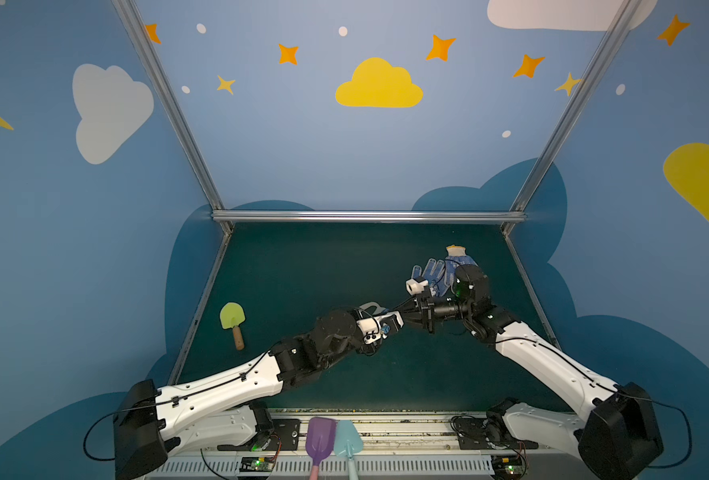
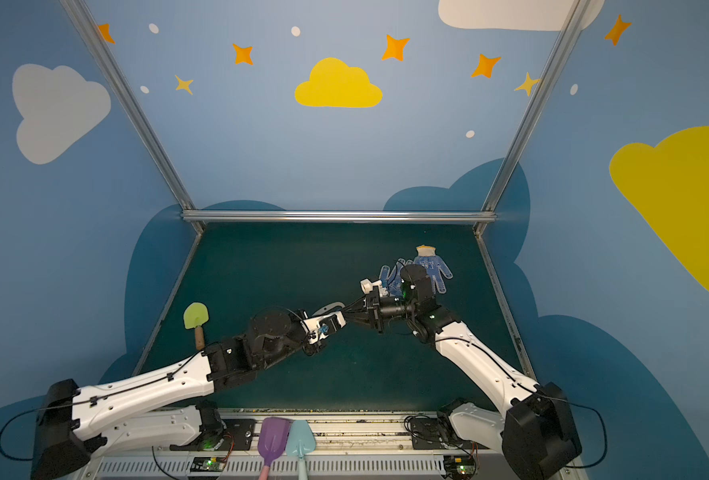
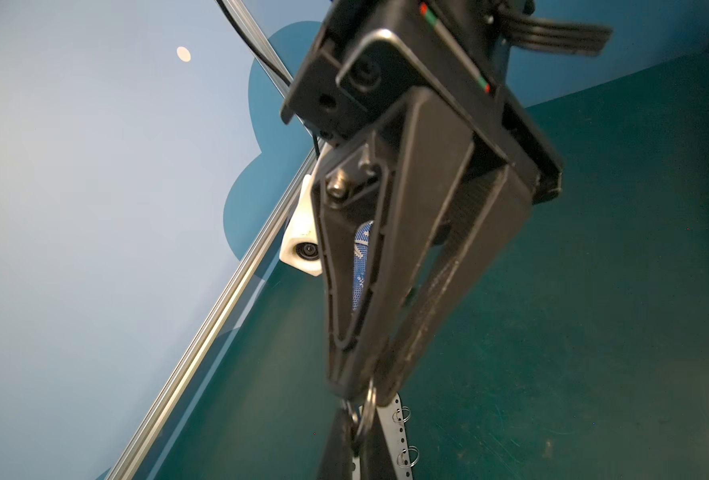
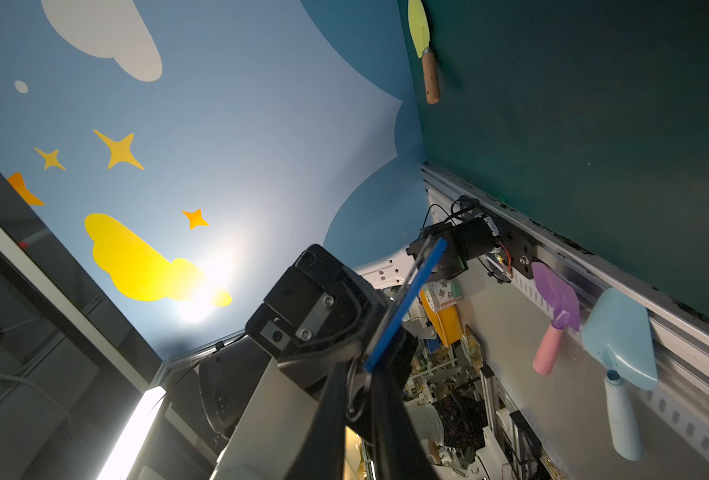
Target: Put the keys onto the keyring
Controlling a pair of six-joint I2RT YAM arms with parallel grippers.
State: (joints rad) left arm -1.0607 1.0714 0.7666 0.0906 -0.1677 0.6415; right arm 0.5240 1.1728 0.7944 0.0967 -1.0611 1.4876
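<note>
While the left gripper [image 1: 396,322] sits clamped against the flat grey half-oval keyring [image 1: 371,308] mid-table, the right gripper [image 3: 361,388] pinches the silver-and-blue keys [image 1: 384,328] at its ringed edge; we judge threading underway, needing fine alignment next.

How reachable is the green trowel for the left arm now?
Probably yes: the green trowel lies in the open on that arm's side. But the left gripper is shut on the keyring and would have to let go first.
</note>
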